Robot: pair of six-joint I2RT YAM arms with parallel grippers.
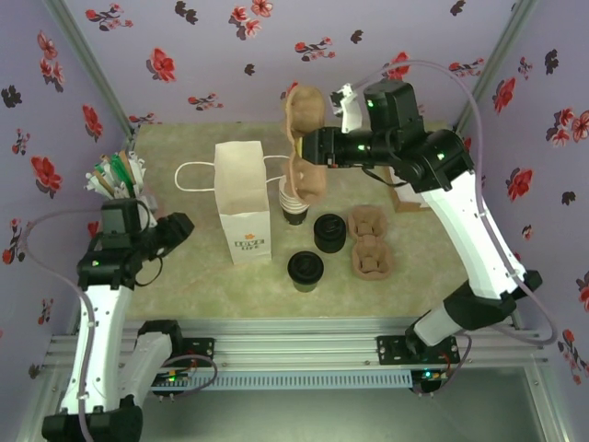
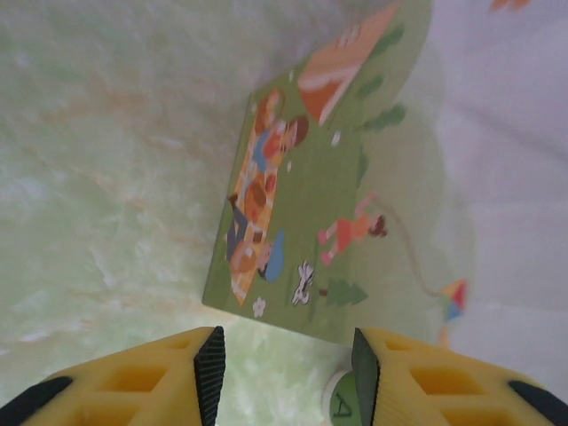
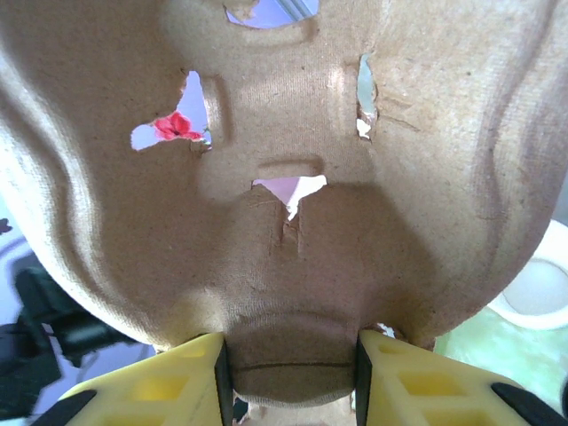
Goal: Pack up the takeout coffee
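1. Your right gripper [image 3: 288, 364] is clamped on the middle of a brown pulp cup carrier [image 3: 284, 177]. The carrier is lifted off the table and held on edge.
2. From above, that carrier hangs over a stack of nested cups [image 1: 293, 207], just right of the white paper bag [image 1: 244, 207].
3. The bag stands upright near the middle of the table, with one handle out to each side.
4. The takeout coffee [image 1: 306, 269] sits on the table, lid on, in front of the bag's right side. Nothing touches it.
5. A stack of black lids [image 1: 329, 232] stands just behind and to the right of the coffee. A second pulp carrier [image 1: 370, 244] lies flat to the right of the lids.
6. Your left gripper [image 1: 177, 227] is low on the left, and the bag stands between it and the coffee.
7. Its jaws are apart with nothing between them. Its wrist camera looks at the green picture on the bag's side.
8. A holder of straws [image 1: 120, 175] stands at the far left.
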